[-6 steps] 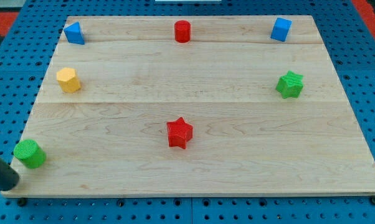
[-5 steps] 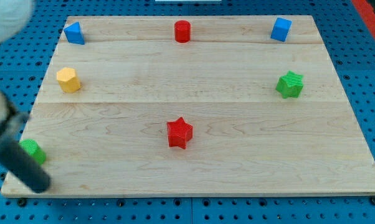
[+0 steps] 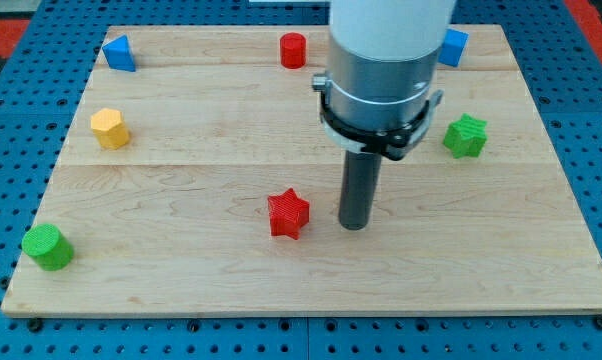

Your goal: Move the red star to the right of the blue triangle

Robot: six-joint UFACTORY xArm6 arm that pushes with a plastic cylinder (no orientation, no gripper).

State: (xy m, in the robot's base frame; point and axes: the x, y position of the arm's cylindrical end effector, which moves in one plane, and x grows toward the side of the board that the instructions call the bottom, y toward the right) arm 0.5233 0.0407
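Place: a robotics lab or test bench, not a home or shop.
Base surface: a blue perforated board with a regular grid of holes fills the frame edges, the kind used to bolt down fixtures.
Work surface: a pale wooden bench of joined planks lies on that board, bare of any household clutter.
Machine: a white and grey robot arm comes down from the upper centre of the frame, ending in a dark rod; my tip rests on the wood at centre.
Test pieces: small ribbed plastic blocks in plain colours, such as a red star and a green cylinder, look 3D-printed.
Upper corners: red perforated panels show at the far left and right.
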